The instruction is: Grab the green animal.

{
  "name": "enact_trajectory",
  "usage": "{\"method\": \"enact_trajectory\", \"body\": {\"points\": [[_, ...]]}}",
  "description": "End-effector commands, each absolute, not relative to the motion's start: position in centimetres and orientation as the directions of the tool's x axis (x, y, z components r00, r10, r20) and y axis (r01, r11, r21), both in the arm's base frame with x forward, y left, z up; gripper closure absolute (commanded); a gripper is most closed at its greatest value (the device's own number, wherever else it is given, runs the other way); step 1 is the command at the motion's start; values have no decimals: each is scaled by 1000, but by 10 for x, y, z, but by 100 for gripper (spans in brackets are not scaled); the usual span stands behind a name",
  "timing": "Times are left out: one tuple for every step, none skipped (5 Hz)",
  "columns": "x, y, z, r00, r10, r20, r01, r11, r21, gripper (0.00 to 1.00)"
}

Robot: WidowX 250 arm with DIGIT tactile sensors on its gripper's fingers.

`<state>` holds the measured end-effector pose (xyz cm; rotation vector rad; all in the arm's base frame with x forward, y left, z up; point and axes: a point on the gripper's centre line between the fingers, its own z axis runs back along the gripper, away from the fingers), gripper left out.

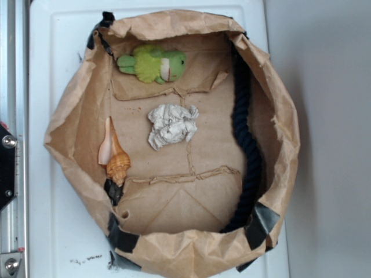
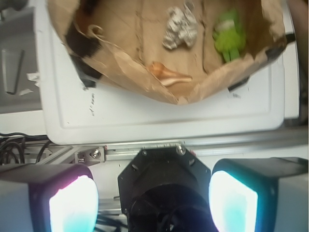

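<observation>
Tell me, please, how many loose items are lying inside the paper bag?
3, not counting the rope handle. The green animal lies at the far edge, the crumpled paper ball in the middle, the seashell against the left wall. Folds of the paper bag may hide more.

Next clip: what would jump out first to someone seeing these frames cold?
The lime-green plush animal stands out first, lying against the far wall inside the rolled-down brown paper bag. At the bag's middle lies a crumpled white paper ball, with an orange-tan seashell by the left wall and a dark rope curving along the right wall. In the wrist view the gripper is open, outside the bag, off the white board's edge.
</observation>
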<state>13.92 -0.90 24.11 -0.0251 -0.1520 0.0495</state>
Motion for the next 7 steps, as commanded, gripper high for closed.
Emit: {"method": "enact_trajectory", "body": {"points": [[180, -16, 235, 977, -17, 213, 23, 999, -28, 0], [203, -17, 226, 982, -2, 191, 2, 1000, 1, 0], [227, -8, 214, 972, -42, 229, 40, 999, 14, 0], [253, -3, 192, 946, -155, 285, 148, 988, 44, 0], [259, 0, 168, 929, -223, 295, 222, 974, 37, 0], [265, 15, 151, 906, -286, 312, 265, 958, 108, 0], [269, 35, 144, 922, -252, 293, 244, 968, 64, 0]]}}
